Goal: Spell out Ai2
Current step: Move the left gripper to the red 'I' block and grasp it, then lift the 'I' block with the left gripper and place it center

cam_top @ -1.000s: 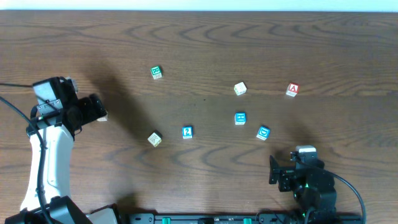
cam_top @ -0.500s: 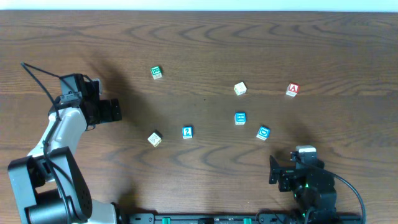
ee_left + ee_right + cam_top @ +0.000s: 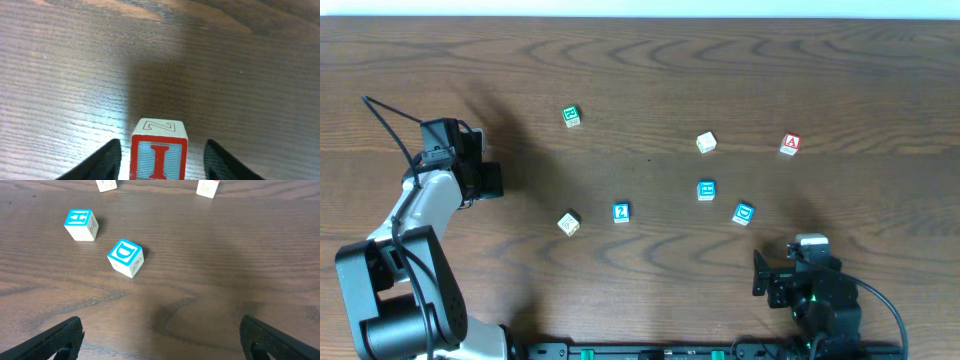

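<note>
Since 0.5 s ago the left gripper point(image 3: 490, 180) has drawn slightly rightward in the overhead view; the A block point(image 3: 790, 144) and 2 block point(image 3: 621, 212) lie well apart. Left wrist: its fingers stand apart, the red I block point(image 3: 159, 154) between them with gaps on both sides. Right wrist: the right gripper point(image 3: 160, 347) is spread wide, the D block point(image 3: 125, 257) ahead.

Eight blocks point(image 3: 571, 117) point(image 3: 706, 143) point(image 3: 790, 144) point(image 3: 706, 190) point(image 3: 743, 213) point(image 3: 621, 212) point(image 3: 568, 222) point(image 3: 159, 155) in all, seven seen from overhead and one at the wrist, plus two arms point(image 3: 415, 215) point(image 3: 817, 295)
</note>
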